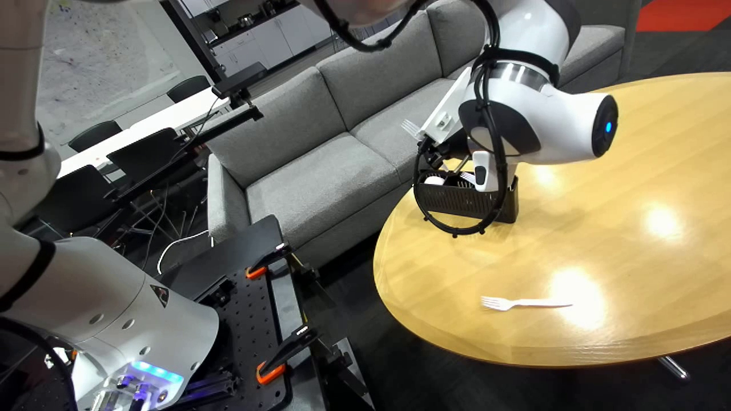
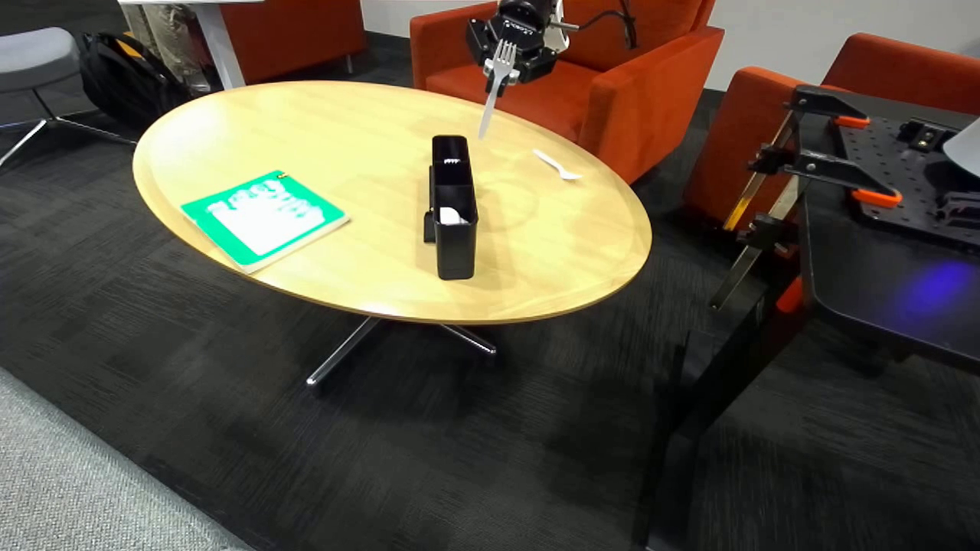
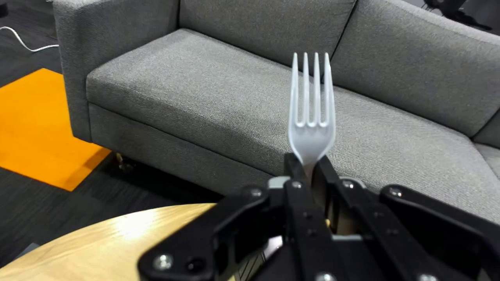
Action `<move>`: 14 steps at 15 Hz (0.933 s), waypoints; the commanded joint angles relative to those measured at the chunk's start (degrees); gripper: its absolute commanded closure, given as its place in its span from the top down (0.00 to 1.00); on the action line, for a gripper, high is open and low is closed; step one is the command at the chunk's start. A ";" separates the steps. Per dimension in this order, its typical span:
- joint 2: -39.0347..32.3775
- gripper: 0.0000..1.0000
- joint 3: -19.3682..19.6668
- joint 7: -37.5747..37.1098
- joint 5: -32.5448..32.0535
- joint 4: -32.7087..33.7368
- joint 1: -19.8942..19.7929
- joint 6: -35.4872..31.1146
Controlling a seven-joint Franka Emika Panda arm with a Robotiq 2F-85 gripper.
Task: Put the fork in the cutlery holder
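Dark carpet (image 2: 490, 428) spread right across the floor in an exterior view, and away at far left stood a grey chair (image 2: 38, 53) with a black backpack (image 2: 130, 80) near it. On to the oval wooden table (image 2: 344, 138), then, where a green-and-white booklet (image 2: 264, 218) lay flat near the left edge. Next along, well apart from that, stood the cutlery holder (image 2: 457, 256), black, upright, open at the top: white tines (image 2: 452, 161) poked into sight in its far compartment, a white piece (image 2: 450, 216) sat in the near one. And up to its right, in the air, the gripper (image 2: 500, 80) had a fork (image 2: 491, 99) pinched, its prongs high, its handle slanting down toward the holder's far end, how close in depth I couldn't tell! Over in the wrist view, black fingers (image 3: 292, 168) gripped it at the neck, with a grey sofa (image 3: 175, 97) behind. Farther right, a second fork (image 2: 557, 164) lay on the table; beyond came a red armchair (image 2: 639, 107), and at far right a black bench (image 2: 857, 260) carried two clamps (image 2: 842, 168) with orange tips.
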State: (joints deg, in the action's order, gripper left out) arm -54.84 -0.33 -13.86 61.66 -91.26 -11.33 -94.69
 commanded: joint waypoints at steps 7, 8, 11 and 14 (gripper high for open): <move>-9.56 0.03 0.52 -2.29 10.07 8.08 1.08 -1.31; -10.31 0.03 0.53 -2.37 10.88 8.68 1.22 -1.74; -12.20 0.03 0.60 -2.69 12.67 10.20 1.52 -2.66; -13.60 0.03 0.78 -3.04 13.83 11.32 1.87 -4.19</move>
State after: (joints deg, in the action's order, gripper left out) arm -66.84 -0.26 -14.08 73.78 -82.39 -10.47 -97.19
